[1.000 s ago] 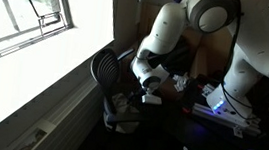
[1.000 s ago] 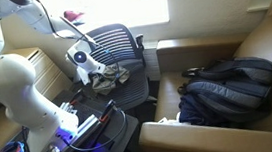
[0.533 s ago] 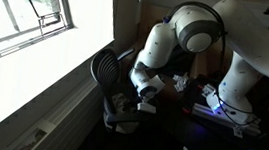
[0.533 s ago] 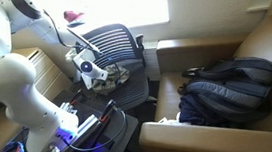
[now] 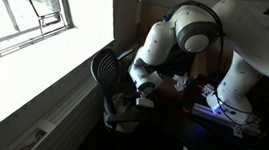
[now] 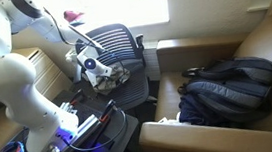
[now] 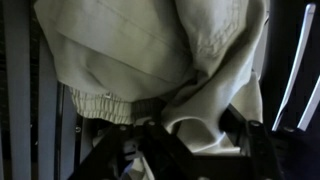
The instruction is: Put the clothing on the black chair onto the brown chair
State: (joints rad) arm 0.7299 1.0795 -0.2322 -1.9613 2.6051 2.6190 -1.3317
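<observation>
Exterior view by the window: the arm (image 5: 184, 30) has folded over since a second ago and the gripper (image 5: 145, 93) has dropped to the black chair (image 5: 101, 70) seat. Over the last half second it only nudged a bit further. The clothing (image 5: 121, 110) is a pale heap on that seat, right under the gripper. Can't tell the jaw state from here.

Exterior view showing the brown chair (image 6: 265, 35): same change, the gripper has crept down onto the heap. Touching or just above it, can't tell which. The brown chair's seat holds a dark backpack (image 6: 228, 89). It looks closed, contents not visible, and little bare seat is left beside it.

Wrist view: beige cloth fills the middle of the frame, stitched hem visible. Jaws are closing with a fold of cloth between them, not pinched yet.

My read: approach is done, closing is under way, lifting comes next, the heap isn't on the brown chair yet.
</observation>
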